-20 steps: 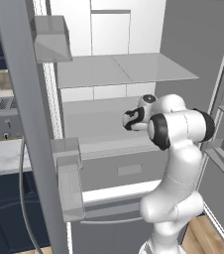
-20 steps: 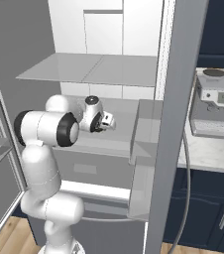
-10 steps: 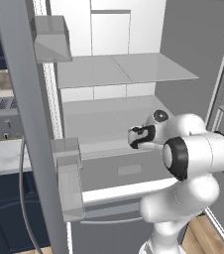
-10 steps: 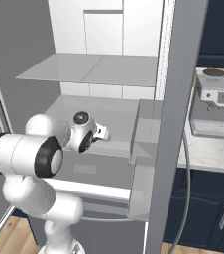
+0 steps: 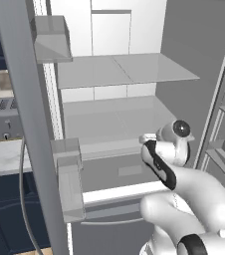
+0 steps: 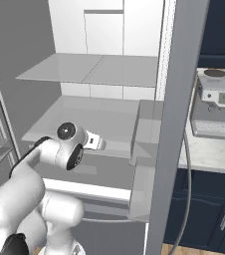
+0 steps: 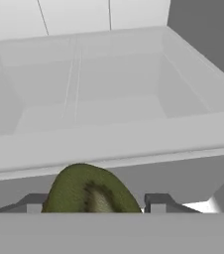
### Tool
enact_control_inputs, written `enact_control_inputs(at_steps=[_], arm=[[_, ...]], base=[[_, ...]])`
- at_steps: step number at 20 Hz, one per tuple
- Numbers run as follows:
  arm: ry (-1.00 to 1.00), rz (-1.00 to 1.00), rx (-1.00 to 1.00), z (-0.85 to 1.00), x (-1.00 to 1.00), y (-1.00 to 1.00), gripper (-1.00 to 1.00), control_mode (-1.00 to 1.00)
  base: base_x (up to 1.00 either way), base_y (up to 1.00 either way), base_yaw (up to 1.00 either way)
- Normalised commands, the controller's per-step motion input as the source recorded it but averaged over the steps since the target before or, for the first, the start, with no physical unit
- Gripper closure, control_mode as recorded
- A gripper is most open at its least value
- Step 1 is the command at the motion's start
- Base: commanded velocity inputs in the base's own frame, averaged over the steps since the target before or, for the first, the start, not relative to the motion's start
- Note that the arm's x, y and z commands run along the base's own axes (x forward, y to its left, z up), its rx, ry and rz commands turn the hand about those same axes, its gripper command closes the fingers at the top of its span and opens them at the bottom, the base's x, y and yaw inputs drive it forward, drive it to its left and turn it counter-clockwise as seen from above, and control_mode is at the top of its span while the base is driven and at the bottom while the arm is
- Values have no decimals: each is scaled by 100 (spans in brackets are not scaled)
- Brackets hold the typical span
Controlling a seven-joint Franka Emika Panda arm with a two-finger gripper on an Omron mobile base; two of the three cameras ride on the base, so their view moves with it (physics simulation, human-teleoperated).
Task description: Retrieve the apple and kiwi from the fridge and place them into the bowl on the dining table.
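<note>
Step in hand: carrying the kiwi (image 7: 91, 191) out of the fridge (image 5: 134, 99). The fingers (image 7: 156, 202) stand partly apart, clamped on the kiwi, which sits directly between them at the near edge of the hand view. Ahead of the fingers lies a clear grey fridge shelf (image 7: 109, 99); grey shelves (image 6: 94, 69) are above. Next move, by judgement: withdraw clear of the doors, then travel to the bowl on the dining tabletop.
</note>
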Motion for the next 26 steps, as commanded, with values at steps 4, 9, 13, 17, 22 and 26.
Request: enact_control_inputs(at_steps=[4, 9, 13, 17, 22, 26], arm=[[12, 0, 0, 100, -71, -18, 100, -100], [14, 2, 0, 97, -78, -6, 100, -100], [9, 15, 0, 55, -83, 2, 100, -100], [4, 22, 0, 61, -94, 2, 100, -100], [0, 9, -1, 44, -45, 7, 100, -100], [0, -9, -4, 28, -11, 14, 100, -100]], base=[[0, 0, 0], [0, 0, 0], [0, 0, 0], [0, 0, 0], [0, 0, 0], [0, 0, 0]])
